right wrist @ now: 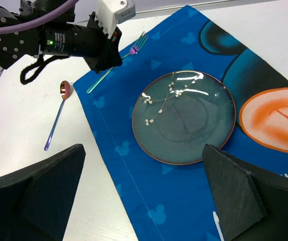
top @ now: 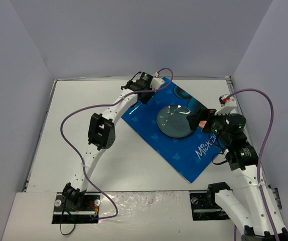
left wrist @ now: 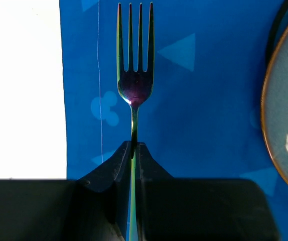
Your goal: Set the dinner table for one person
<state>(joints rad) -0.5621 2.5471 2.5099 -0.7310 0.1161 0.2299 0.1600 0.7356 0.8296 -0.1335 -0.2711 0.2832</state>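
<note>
My left gripper point(left wrist: 134, 146) is shut on the handle of an iridescent fork point(left wrist: 135, 85), whose tines point away over the left part of the blue Mickey-print placemat point(left wrist: 199, 100). In the right wrist view the fork point(right wrist: 134, 47) is low over the mat's far left edge. A dark teal plate point(top: 175, 120) with a copper rim sits in the middle of the placemat point(top: 169, 150) on the white dinner table point(top: 74, 110). My right gripper point(right wrist: 143, 150) hovers open just right of the plate point(right wrist: 184, 118), holding nothing.
A spoon point(right wrist: 58, 113) with a copper bowl and blue handle lies on the bare table point(right wrist: 13, 140) left of the placemat. White walls enclose the table on three sides. The left arm point(top: 101, 130) reaches diagonally across the table's left half.
</note>
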